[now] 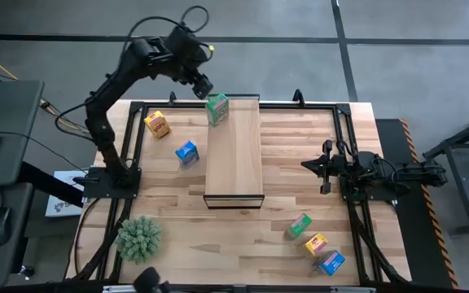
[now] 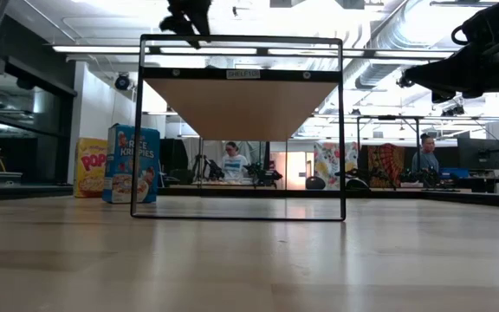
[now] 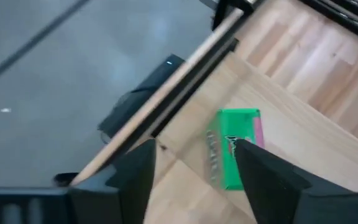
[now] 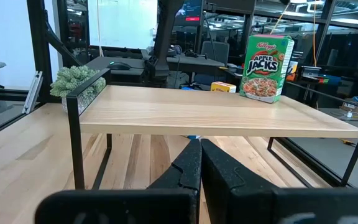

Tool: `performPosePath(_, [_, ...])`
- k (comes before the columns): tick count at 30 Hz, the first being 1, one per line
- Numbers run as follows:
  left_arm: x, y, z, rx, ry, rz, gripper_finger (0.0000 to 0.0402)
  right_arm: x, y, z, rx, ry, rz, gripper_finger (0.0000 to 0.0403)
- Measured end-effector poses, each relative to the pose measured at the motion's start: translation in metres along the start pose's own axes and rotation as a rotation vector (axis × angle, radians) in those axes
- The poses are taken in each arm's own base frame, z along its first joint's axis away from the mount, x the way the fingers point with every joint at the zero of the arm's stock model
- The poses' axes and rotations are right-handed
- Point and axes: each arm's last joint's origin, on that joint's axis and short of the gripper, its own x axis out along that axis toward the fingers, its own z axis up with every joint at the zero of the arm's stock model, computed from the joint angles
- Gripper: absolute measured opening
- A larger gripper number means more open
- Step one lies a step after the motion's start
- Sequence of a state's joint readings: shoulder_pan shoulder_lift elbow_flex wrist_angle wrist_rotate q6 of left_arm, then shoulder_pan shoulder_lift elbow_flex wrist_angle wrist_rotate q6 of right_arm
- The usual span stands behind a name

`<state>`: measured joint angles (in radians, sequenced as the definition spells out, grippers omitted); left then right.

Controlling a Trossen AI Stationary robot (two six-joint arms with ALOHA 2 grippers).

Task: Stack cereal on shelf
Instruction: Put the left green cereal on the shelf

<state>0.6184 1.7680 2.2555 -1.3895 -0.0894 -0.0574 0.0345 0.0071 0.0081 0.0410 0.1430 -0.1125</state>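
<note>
A green cereal box (image 1: 217,109) is standing on the shelf's (image 1: 234,159) far end, directly below the left gripper (image 1: 203,85), which is hovering half open, closing and still empty just over it, while the right gripper (image 1: 309,165) is waiting closed beside the shelf.

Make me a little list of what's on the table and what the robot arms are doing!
shelf: long pale plank in the middle of the table
on the shelf: one green cereal box, upright at the far end
left gripper: open, just beside the green box
right gripper: shut, waiting right of the shelf
left of shelf: yellow box, blue box
near right corner: three more boxes
plant ball: near left corner
</note>
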Motion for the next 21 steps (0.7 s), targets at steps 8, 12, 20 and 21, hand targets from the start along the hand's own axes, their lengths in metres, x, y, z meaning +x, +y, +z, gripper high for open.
performPosePath(8, [-0.026, 0.006, -0.004, -0.019, -0.082, 0.117, 0.0022, 0.0, 0.0, 0.0, 0.0, 0.0, 0.0, 0.0])
performPosePath(12, [-0.029, 0.008, -0.006, -0.031, -0.144, 0.15, 0.0016, 0.0, 0.0, 0.0, 0.0, 0.0, 0.0, 0.0])
performPosePath(20, [0.01, 0.007, -0.081, -0.124, -0.394, 0.041, 0.0002, 0.0, 0.0, 0.0, 0.0, 0.0, 0.0, 0.0])
performPosePath(21, [0.016, 0.007, -0.093, -0.131, -0.432, 0.023, 0.0001, 0.0, 0.0, 0.0, 0.0, 0.0, 0.0, 0.0])
